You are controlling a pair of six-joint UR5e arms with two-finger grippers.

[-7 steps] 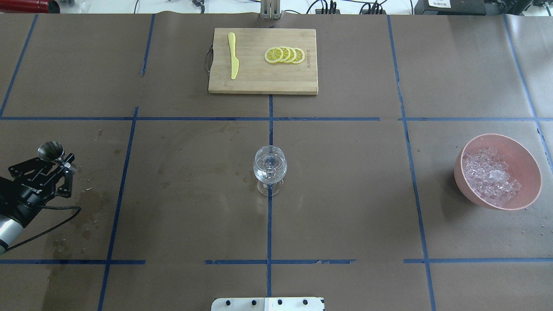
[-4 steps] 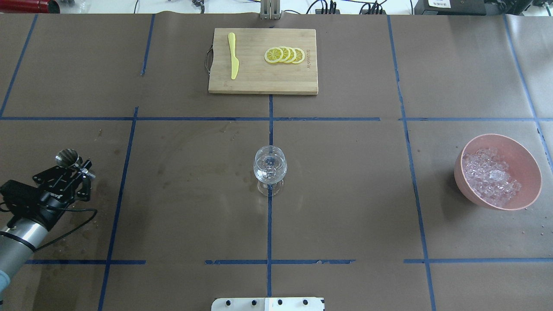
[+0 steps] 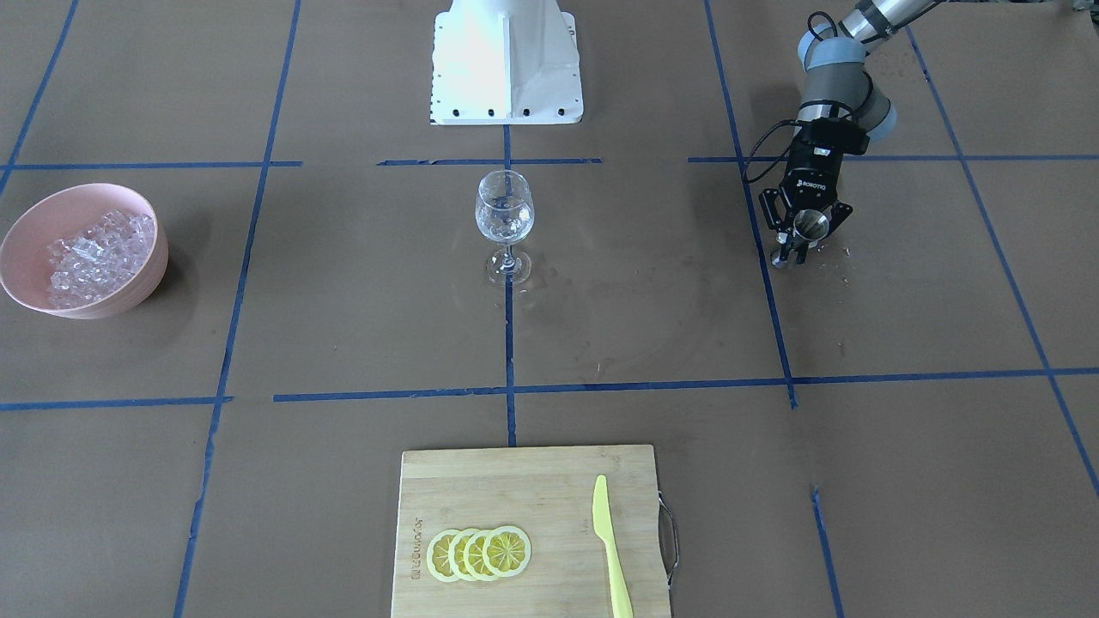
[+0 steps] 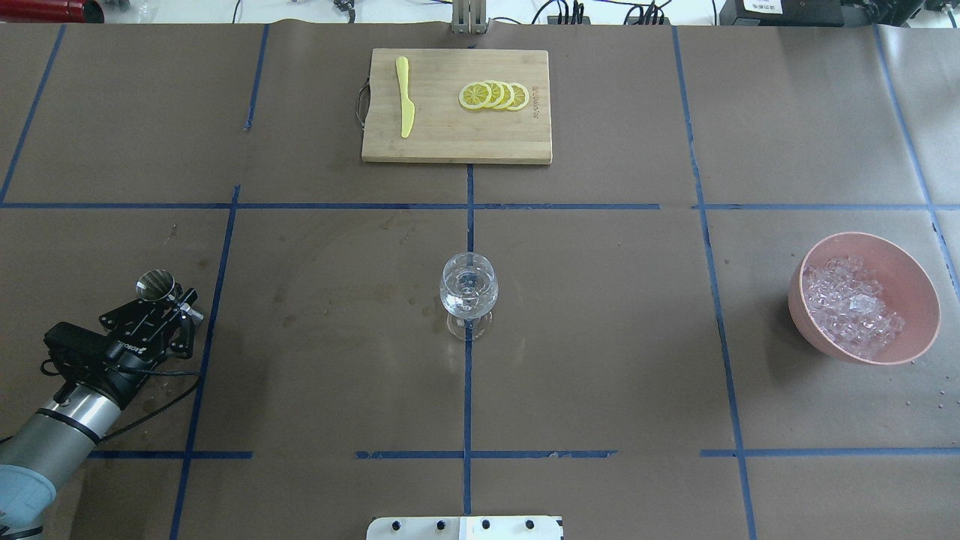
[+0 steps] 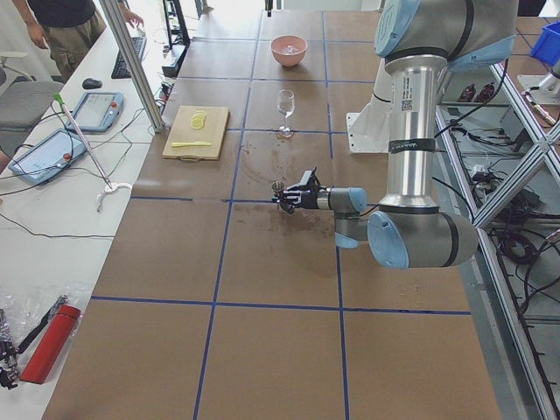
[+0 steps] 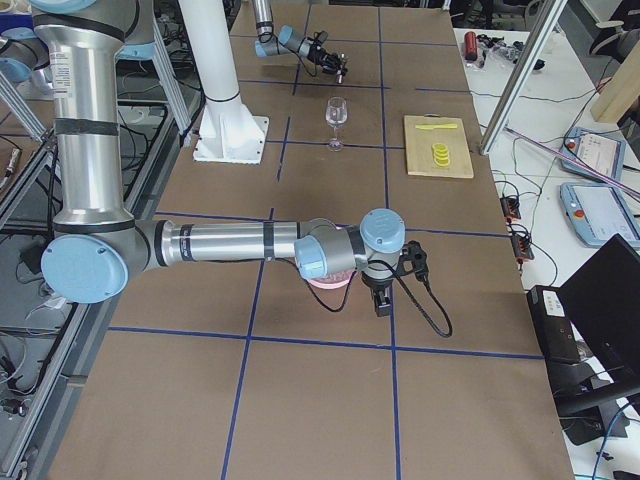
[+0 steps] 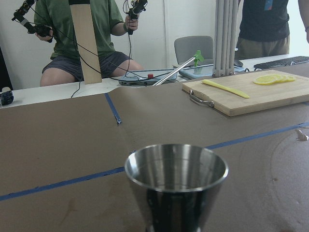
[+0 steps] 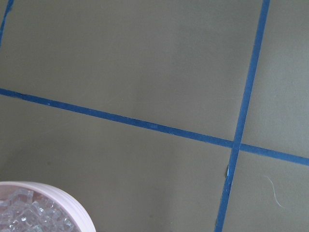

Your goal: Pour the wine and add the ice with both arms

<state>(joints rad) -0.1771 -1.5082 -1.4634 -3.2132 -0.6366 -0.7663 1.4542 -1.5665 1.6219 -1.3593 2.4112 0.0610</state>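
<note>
My left gripper (image 4: 166, 297) is shut on a steel jigger (image 4: 155, 285), held upright low over the table's left part, well left of the wine glass (image 4: 469, 289). The jigger (image 7: 176, 179) shows in the lower middle of the left wrist view; I cannot tell whether it holds wine. The glass (image 3: 505, 215) stands at the centre on a blue tape line. The ice (image 4: 851, 304) lies heaped in a pink bowl (image 4: 924, 292) at the right. My right gripper (image 6: 383, 300) hangs just past that bowl, shown only in the exterior right view, and is wide open. The right wrist view catches the bowl's rim (image 8: 72, 199).
A wooden cutting board (image 4: 450, 135) with lemon slices (image 4: 493, 96) and a yellow knife (image 4: 405, 96) lies at the far middle. The white pedestal base (image 3: 506, 60) stands in front of the glass. Damp stains mark the paper near the left gripper. People sit beyond the table's far edge.
My left arm has carried the jigger to the right, toward the glass, and slightly nearer the robot. The glass and bowl have not moved.
</note>
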